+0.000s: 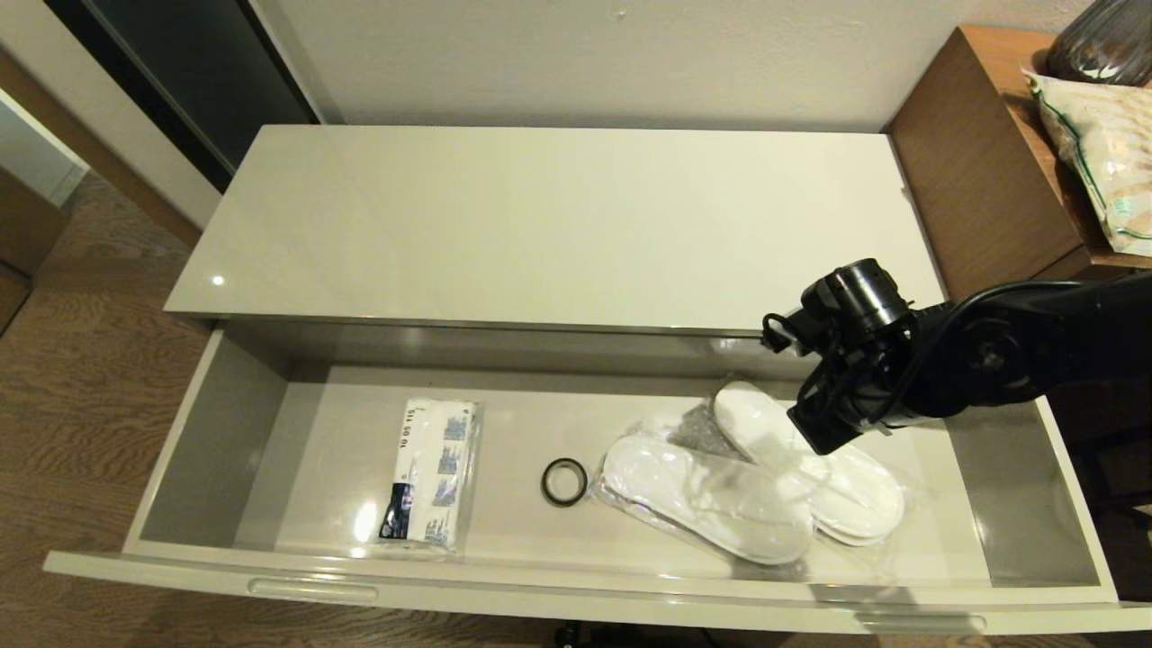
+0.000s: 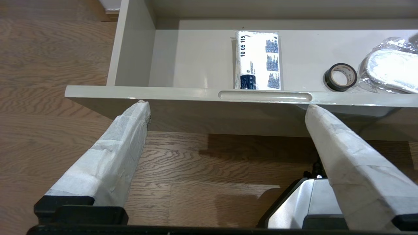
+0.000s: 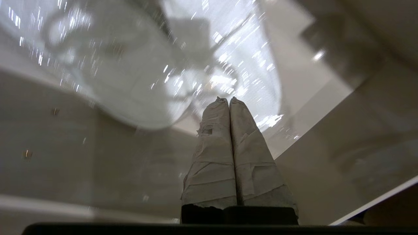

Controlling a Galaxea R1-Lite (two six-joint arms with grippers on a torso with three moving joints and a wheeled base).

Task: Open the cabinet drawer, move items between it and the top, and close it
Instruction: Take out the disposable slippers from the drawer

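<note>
Two claws: right claw [image 3: 229, 99] fingers pressed together, empty, hovering over bagged white slippers [image 1: 756, 477] at right of open cabinet drawer [image 1: 207, 423]. Black ring [image 1: 564, 481] just left of slippers; flat white packet [image 1: 430, 472] further left, near drawer front. Cabinet top [image 1: 540, 216] bare. Left claw [image 2: 225, 106] spread wide, low before drawer front, near handle recess [image 2: 264, 95].

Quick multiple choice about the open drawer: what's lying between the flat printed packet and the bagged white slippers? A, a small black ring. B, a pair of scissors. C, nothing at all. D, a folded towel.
A: the head view shows a small black ring on the drawer floor, with the packet on one side and the bagged slippers on the other.
</note>
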